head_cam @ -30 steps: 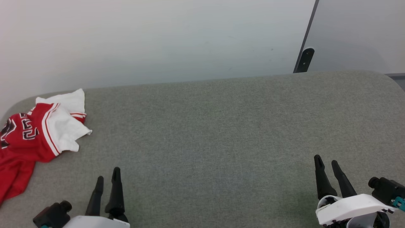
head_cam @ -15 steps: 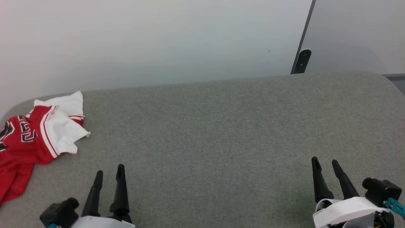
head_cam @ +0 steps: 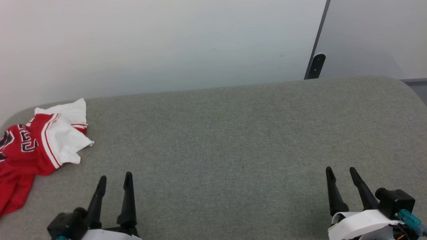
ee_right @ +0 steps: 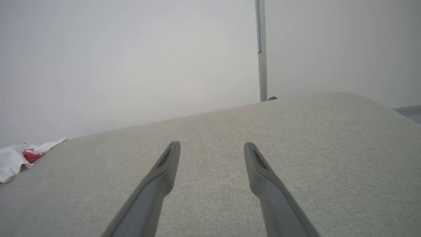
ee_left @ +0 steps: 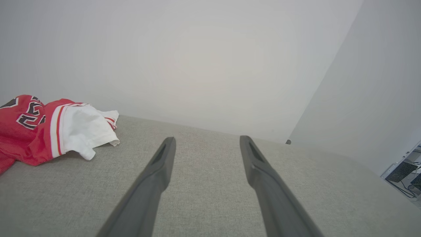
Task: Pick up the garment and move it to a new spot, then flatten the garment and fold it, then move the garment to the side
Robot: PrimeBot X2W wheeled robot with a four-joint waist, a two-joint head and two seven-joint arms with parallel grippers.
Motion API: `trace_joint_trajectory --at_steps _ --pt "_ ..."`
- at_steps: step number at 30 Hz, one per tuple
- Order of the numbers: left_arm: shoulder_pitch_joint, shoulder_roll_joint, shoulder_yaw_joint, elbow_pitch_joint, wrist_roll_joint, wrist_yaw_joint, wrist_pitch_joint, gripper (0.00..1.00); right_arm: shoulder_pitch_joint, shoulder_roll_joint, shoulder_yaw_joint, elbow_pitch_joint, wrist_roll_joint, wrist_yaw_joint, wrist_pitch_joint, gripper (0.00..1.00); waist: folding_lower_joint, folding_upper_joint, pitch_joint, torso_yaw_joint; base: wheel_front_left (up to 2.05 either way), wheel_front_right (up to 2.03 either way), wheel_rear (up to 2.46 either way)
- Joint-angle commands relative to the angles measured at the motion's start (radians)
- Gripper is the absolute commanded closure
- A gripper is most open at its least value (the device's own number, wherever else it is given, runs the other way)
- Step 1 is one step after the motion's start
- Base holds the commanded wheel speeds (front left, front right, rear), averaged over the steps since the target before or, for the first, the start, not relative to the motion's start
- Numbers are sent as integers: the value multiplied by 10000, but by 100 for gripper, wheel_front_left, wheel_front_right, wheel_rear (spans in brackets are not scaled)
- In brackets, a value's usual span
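while the print on the red jersey [head_cam: 23, 150] is creased and cut by the frame's left edge, only black white-outlined digits read, roughly "23", rotated; other letters unreadable. it lies crumpled at the far left of the grey fabric surface [head_cam: 233, 133]. left gripper [head_cam: 115, 176] is near it, not touching, fingers parted, holding nothing. right gripper [head_cam: 340, 170] is well apart from it, fingers parted too, empty.
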Motion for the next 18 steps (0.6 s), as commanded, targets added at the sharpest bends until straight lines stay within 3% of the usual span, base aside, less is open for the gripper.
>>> trace_joint_trajectory --at_steps 1,18 --pt "52 48 9 -128 308 -64 -85 0 -32 -42 5 -62 -297 54 -111 0 0 0 5 -21 0 0 0" --pt "147 191 -16 -249 1800 -77 -437 0 -44 -49 174 -141 -1931 61 -456 0 0 0 -72 -174 0 0 0"
